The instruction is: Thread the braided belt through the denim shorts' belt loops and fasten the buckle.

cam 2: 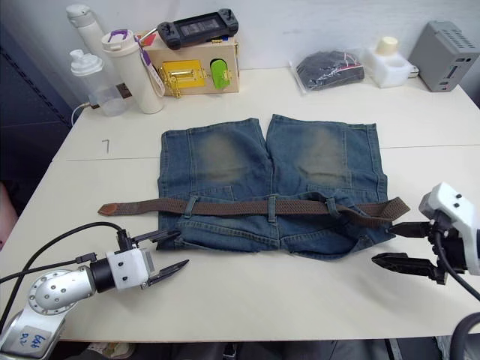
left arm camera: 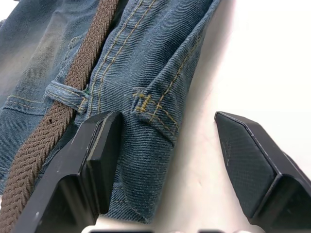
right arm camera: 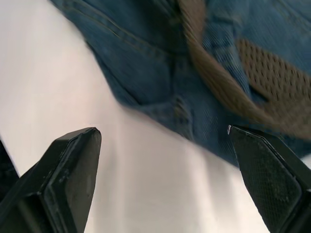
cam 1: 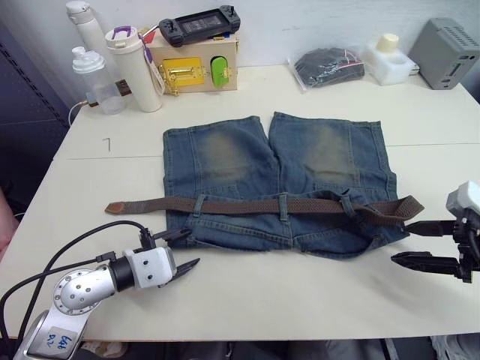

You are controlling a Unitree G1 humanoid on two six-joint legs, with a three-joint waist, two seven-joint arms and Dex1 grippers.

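Left eye view: tabletop (cam 1: 315, 300) carries the shorts (cam 1: 277, 187), lying flat between the two claws. Belt (cam 1: 247, 205) runs across the waistband under the loops (cam 1: 283, 205), its tip sticking out toward the left claw's side and its far end reaching toward the right claw. Left claw (cam 1: 177, 251) has its fingers apart at the shorts' near corner, one finger (left arm camera: 99, 155) touching denim. Right claw (cam 1: 420, 244) is spread wide, just beside the shorts' other corner, holding nothing.

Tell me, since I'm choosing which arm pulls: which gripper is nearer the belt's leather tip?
Left. The left gripper sits below-right of the leather tip; the right gripper is at the shorts' opposite side.
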